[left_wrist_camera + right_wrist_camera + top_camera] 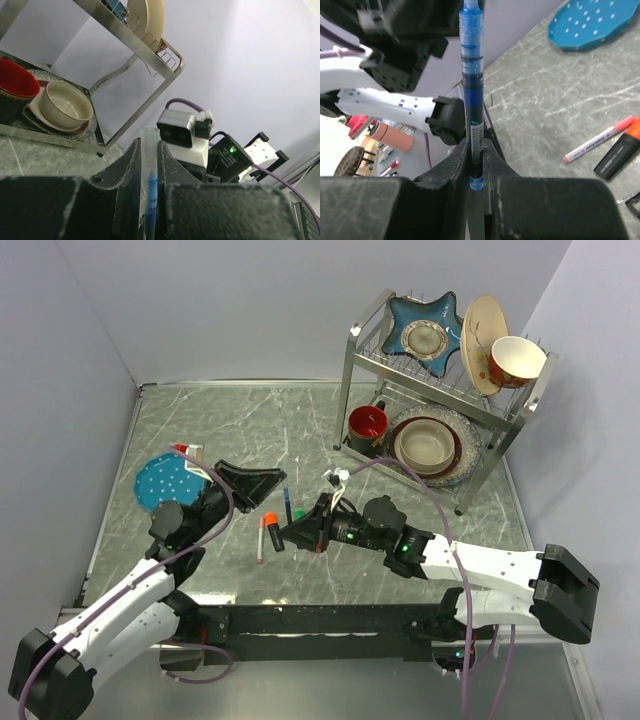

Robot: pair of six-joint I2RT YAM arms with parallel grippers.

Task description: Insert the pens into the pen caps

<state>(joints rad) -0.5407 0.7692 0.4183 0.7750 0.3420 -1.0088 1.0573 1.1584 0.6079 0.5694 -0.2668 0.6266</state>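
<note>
Here, blue pen (471,100) clamped between right fingers (446,172)

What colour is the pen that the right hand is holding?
The pen is translucent blue, clearest in the right wrist view.

White arm shells (500,565) are ending in the black left gripper (149,150) and right gripper (476,150); purple cables (184,101) are trailing.
</note>
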